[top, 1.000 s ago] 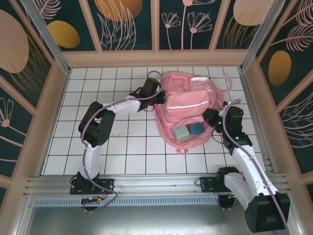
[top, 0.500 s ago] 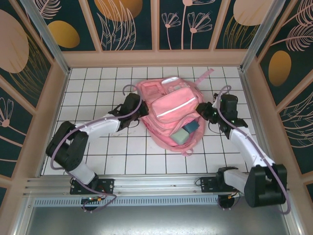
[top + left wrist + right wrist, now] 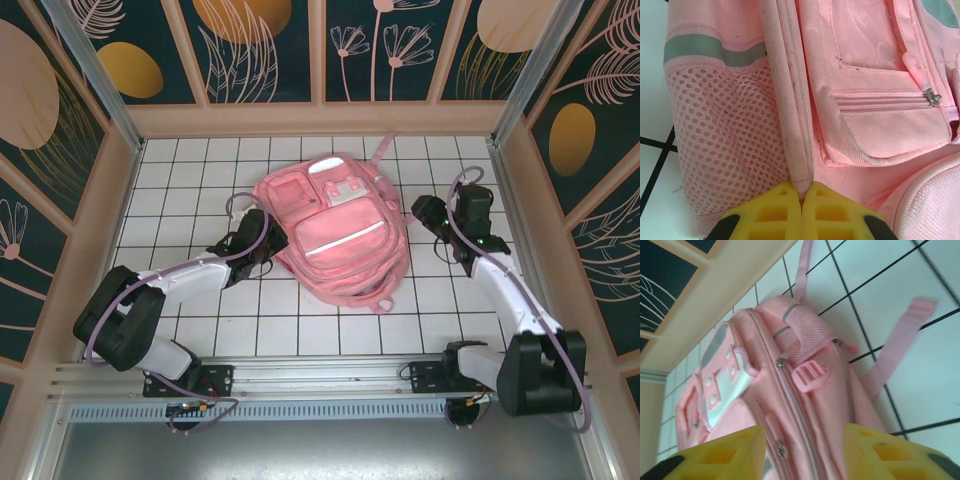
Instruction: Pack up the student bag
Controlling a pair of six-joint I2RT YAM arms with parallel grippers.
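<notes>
The student bag (image 3: pixel 345 270) is a large pink backpack lying front up on the white tiled table, its pale stripe (image 3: pixel 335 240) facing up. My left gripper (image 3: pixel 268 248) is at the bag's left edge. In the left wrist view its yellow fingers (image 3: pixel 770 210) are shut on a pink seam fold (image 3: pixel 797 150) beside the mesh side pocket (image 3: pixel 725 145). My right gripper (image 3: pixel 421 212) hovers just off the bag's right side, open. In the right wrist view its fingers (image 3: pixel 725 455) stand apart with the bag (image 3: pixel 805 405) and a zip pull (image 3: pixel 781 450) beyond them.
Beige frame walls (image 3: pixel 320 118) with dark flowered panels close in the table on three sides. An aluminium rail (image 3: pixel 300 378) runs along the near edge. A loose pink strap (image 3: pixel 895 347) trails over the tiles at the bag's far right.
The bag has slid left and flattened, and the green items at its opening no longer show. My right gripper opened and came off the bag. The left arm drew back leftward, still gripping.
</notes>
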